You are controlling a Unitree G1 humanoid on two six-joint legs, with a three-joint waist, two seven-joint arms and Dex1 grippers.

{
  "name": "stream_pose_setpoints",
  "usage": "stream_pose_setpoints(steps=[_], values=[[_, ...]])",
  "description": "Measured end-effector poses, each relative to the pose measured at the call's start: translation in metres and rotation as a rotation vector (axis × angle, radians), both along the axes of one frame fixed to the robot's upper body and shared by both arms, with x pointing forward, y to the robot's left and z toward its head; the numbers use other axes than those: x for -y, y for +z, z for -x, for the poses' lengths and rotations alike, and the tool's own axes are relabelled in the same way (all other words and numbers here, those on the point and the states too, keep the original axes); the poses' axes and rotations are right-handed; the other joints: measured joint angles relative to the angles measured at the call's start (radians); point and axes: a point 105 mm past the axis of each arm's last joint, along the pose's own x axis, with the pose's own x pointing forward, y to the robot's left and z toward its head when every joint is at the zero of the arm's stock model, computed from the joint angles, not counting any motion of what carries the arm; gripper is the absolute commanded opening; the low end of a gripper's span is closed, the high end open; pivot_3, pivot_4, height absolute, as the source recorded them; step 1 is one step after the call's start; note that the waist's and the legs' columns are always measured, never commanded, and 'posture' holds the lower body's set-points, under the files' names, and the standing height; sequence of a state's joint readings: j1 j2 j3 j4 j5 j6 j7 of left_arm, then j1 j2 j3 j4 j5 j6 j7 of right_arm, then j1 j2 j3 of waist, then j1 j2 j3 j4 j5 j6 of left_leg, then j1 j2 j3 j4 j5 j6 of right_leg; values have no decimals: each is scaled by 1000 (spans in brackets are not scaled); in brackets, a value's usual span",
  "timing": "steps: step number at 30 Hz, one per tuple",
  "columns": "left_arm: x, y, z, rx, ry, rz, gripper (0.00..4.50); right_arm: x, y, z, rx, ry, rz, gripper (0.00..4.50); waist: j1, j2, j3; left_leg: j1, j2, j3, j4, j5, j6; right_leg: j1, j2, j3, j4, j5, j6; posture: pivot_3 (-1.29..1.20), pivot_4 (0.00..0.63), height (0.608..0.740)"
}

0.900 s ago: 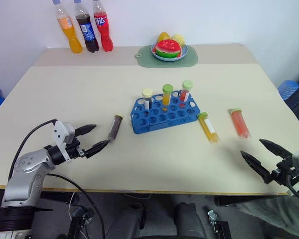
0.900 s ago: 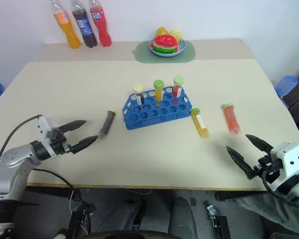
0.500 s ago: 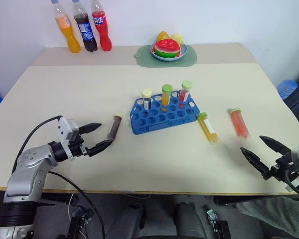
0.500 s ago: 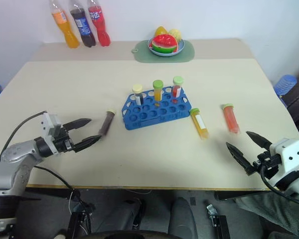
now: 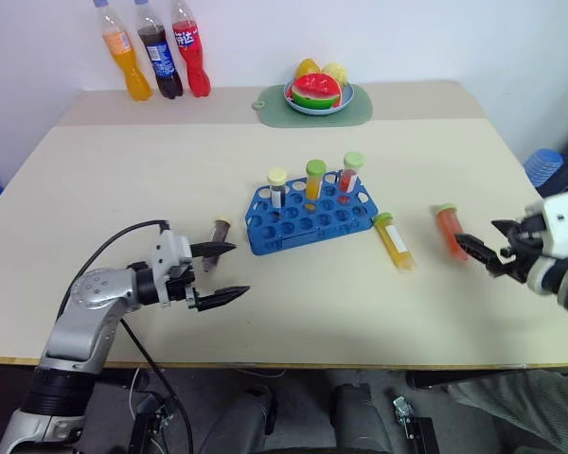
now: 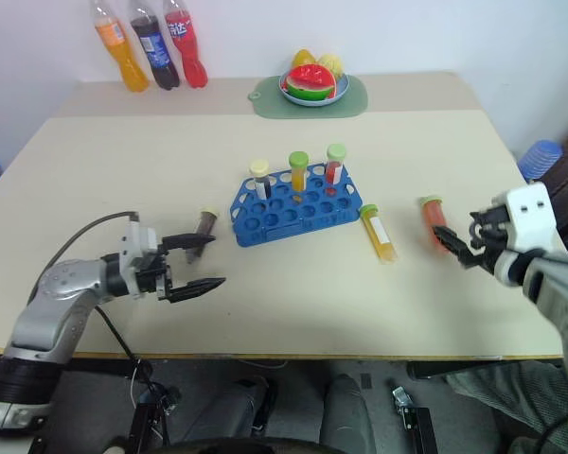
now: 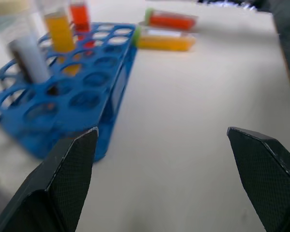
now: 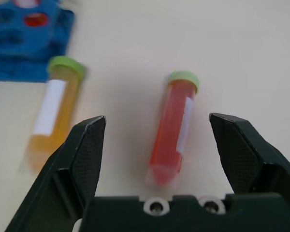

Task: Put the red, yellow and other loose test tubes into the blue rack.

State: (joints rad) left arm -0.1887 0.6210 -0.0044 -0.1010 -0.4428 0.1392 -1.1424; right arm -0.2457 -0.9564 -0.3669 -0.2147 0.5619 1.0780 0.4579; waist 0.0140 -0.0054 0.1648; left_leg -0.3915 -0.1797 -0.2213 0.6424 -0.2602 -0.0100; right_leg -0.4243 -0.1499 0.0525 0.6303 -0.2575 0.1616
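Blue rack (image 5: pixel 308 213): sitting mid-tabletop (image 5: pixel 293 312), carrying three upright capped tubes. Yellow tube (image 5: pixel 395 242) lying just right of it; red tube (image 5: pixel 451 232) lying farther right; dark tube (image 5: pixel 218 238) lying left of the rack. Right pincer (image 5: pixel 480 244) hovering spread beside the red tube. Left pincer (image 5: pixel 223 274) hovering spread by the dark tube.

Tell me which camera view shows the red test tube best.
The right wrist view: the red test tube lies large between the open right gripper's fingers. Both eye views show it small beside the gripper. The left wrist view shows it far off, past the blue rack.
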Motion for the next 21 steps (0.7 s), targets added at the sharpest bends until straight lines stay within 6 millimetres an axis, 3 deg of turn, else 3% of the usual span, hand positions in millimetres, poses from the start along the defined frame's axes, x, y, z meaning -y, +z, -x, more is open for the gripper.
stream_pose_setpoints(steps=[9,19,21], values=[[6,-1,3,-10,-39,-5,4422,10,9,-43,-258,-44,-109,3785,-3,1,2,-1,1,2,0,-1,1,-2,0,0,-1,2,3,0,150,740],[17,-11,22,-61,-43,11,4422,-1,-31,-77,-429,-50,-114,3785,-4,2,2,-1,1,3,0,0,-2,-3,-1,0,-1,5,4,0,150,740],[16,-13,23,-65,-32,10,4500,-2,-32,-81,-423,-43,-95,3244,-4,2,2,-1,0,3,0,0,-1,-3,0,0,-1,5,4,0,150,740]])
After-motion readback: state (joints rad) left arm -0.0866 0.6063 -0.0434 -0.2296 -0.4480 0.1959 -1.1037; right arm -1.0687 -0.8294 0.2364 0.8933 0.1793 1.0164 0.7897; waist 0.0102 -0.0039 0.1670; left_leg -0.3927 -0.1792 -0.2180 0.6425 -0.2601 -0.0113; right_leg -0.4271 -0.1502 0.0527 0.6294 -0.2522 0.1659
